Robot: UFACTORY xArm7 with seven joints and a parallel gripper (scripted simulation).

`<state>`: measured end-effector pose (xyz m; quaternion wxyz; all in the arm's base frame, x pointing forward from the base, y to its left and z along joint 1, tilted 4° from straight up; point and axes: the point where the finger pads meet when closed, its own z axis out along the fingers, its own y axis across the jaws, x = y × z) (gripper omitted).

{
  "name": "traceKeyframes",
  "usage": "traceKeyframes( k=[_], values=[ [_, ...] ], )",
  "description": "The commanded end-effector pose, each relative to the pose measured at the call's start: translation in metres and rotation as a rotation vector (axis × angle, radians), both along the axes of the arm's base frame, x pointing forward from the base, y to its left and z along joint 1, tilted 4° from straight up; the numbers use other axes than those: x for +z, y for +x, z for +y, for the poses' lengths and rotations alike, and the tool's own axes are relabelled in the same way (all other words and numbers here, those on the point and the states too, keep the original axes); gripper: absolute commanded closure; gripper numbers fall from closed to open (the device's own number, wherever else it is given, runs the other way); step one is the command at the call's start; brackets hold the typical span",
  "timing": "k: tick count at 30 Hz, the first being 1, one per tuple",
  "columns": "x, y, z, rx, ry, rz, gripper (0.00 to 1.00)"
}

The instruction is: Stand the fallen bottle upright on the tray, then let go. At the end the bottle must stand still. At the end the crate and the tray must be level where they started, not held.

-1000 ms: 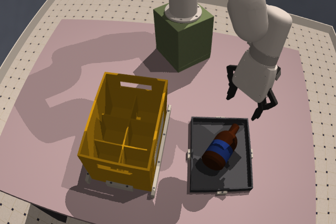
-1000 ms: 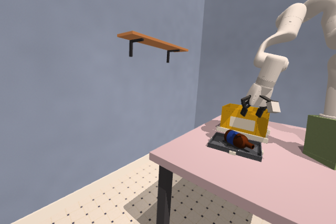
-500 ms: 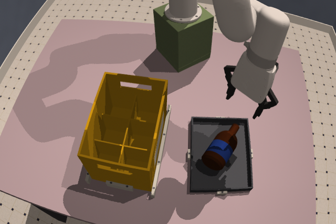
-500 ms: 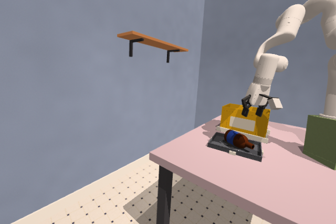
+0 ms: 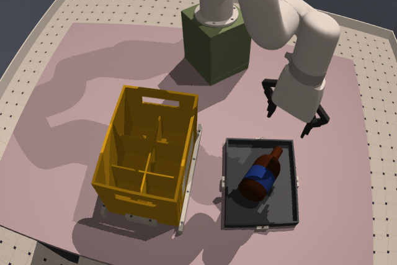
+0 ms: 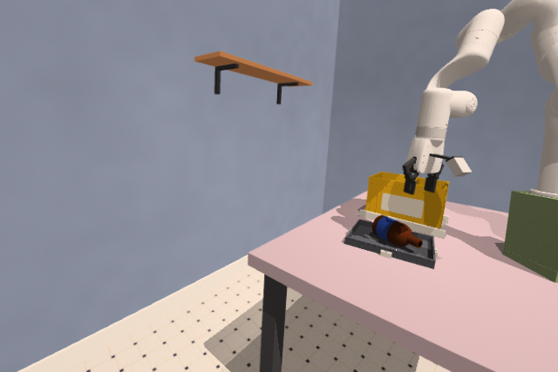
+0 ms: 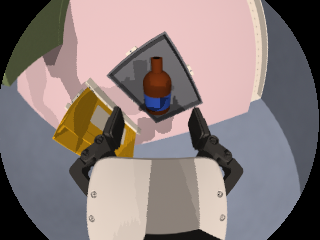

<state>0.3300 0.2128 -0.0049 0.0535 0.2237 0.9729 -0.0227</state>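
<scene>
A brown bottle (image 5: 260,174) with a blue label lies on its side in the dark grey tray, its neck pointing to the tray's far right corner. It also shows in the side view (image 6: 395,231) and in the wrist view (image 7: 156,86). My gripper (image 5: 288,124) is open and empty. It hangs above the table just behind the tray's far edge, well above the bottle and apart from it (image 6: 419,186). In the wrist view the two black fingers frame the bottle from above.
A yellow crate (image 5: 147,156) with dividers stands left of the tray on a pale bracket. The green arm base block (image 5: 215,43) is at the back. A wooden shelf (image 6: 252,69) hangs on the wall. The table edge lies close in front of the tray.
</scene>
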Motion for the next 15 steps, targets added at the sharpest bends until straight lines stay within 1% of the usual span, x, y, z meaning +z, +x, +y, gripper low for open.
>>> traceKeyframes(
  k=[1,11,12,15],
  values=[
    [0.0013,0.0004,0.0009,0.022,0.009,0.033,0.00],
    [0.0015,-0.0002,0.0012,0.034,0.014,0.046,0.00],
    [0.0015,-0.0002,0.0012,0.034,0.014,0.046,1.00],
    [0.0015,-0.0002,0.0012,0.034,0.014,0.046,1.00]
  ],
)
